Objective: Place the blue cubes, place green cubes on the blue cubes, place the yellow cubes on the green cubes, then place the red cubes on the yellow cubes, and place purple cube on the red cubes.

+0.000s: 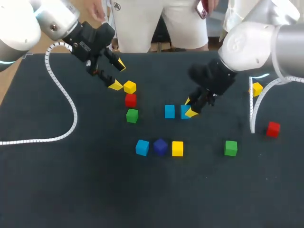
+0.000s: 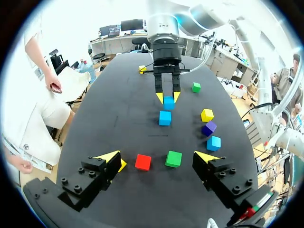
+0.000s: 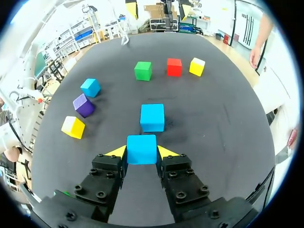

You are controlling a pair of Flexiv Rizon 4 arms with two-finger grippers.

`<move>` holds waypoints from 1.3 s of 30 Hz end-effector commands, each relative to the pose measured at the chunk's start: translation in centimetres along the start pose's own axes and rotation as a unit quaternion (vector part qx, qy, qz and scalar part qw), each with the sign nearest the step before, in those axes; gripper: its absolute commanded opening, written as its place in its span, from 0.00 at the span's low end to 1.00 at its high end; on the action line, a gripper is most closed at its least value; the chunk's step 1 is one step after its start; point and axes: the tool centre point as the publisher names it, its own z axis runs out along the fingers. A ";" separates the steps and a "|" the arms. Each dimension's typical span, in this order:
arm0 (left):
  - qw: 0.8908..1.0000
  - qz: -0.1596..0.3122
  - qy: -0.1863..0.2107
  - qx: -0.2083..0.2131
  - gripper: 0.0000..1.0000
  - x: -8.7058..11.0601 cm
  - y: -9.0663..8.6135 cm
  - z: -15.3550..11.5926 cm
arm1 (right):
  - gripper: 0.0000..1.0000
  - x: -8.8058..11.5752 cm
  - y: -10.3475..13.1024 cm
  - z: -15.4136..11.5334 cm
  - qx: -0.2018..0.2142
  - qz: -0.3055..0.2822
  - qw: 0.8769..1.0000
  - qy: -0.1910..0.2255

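Here the right pincer [image 3: 141,153] pinches one blue cube [image 3: 141,145], a second blue cube [image 3: 152,117] lying just ahead.

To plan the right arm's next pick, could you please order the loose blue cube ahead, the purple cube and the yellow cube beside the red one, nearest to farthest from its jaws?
1. Loose blue cube: directly ahead, closest in the right wrist view.
2. Purple cube: off to one side, farther out.
3. Yellow cube: far end, beside the red cube.
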 end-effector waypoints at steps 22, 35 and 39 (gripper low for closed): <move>1.000 0.000 0.001 0.000 1.00 0.0 0.0 0.0 | 0.00 -0.5 -0.8 1.3 -0.008 0.004 1.000 0.012; 1.000 0.000 0.001 0.000 1.00 0.0 0.0 0.0 | 0.00 -0.6 -1.1 1.2 0.000 0.008 1.000 0.010; 1.000 0.000 0.001 0.000 1.00 0.0 0.0 0.0 | 0.00 -0.8 -1.1 1.3 0.000 0.008 1.000 0.009</move>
